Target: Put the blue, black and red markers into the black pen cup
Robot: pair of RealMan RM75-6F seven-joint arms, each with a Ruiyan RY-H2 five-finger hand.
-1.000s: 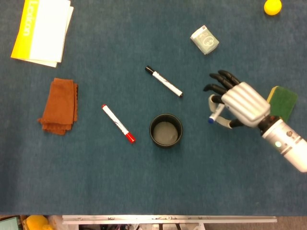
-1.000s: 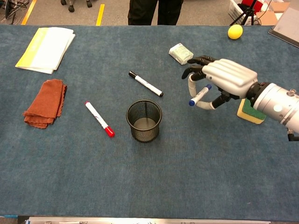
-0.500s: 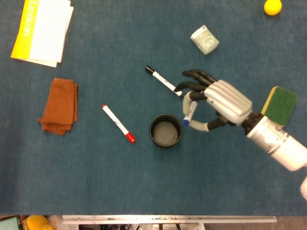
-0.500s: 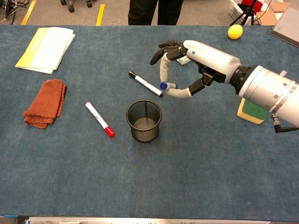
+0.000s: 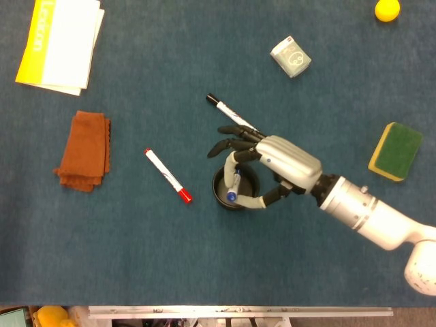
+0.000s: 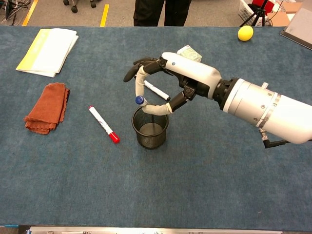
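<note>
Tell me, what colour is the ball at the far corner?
The ball is yellow, clearest in the head view.

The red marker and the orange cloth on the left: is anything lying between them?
No. In the head view, only bare blue table separates the red marker from the orange cloth; the chest view shows the same gap.

Right robot hand [image 5: 262, 167] [image 6: 168, 83] is hanging directly over the black pen cup [image 5: 236, 187] [image 6: 150, 127], arm stretched in from the right side. It's pinching the blue marker [image 5: 233, 187] [image 6: 139, 91] between thumb and a finger, dark fingertips [image 5: 221, 144] fanned out past the cup. Left one isn't visible.
</note>
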